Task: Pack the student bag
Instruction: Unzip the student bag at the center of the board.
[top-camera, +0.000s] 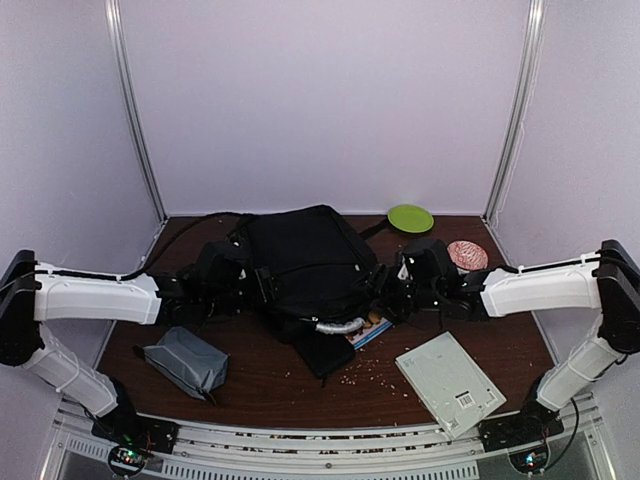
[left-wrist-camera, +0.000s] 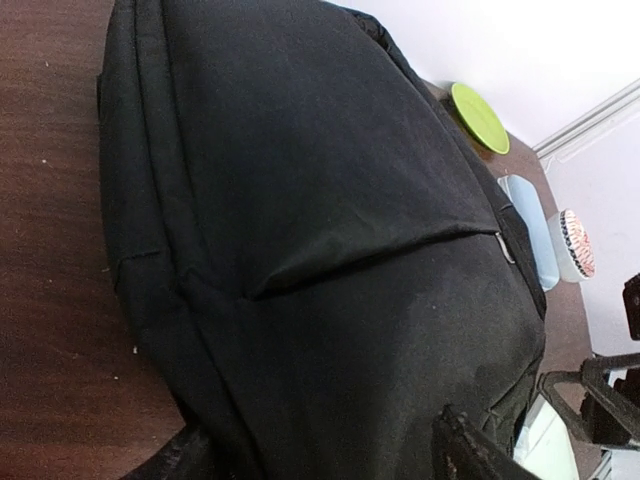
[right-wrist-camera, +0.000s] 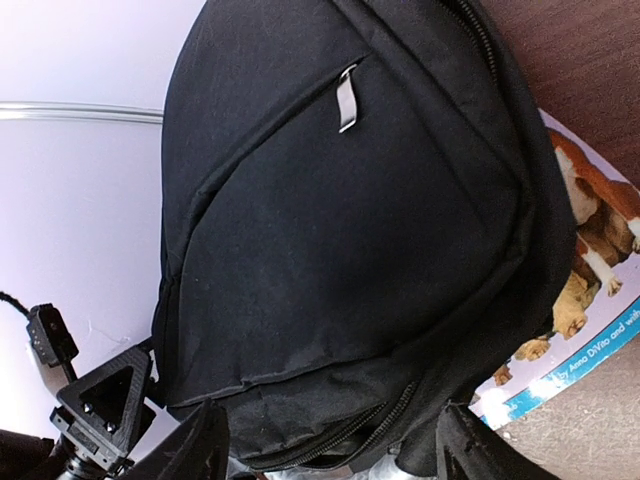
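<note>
- The left gripper (top-camera: 255, 285) and right gripper (right-wrist-camera: 330, 450) flank the large black fabric student bag (top-camera: 305, 255), jaws released, holding nothing.
- Step in hand seems to be arranging the bag; the next move probably needs its zipped opening found and gripped.

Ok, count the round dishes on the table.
2: a green plate at the far edge, right of the student bag; a red-patterned dish nearer and further right. More may be hidden.
</note>
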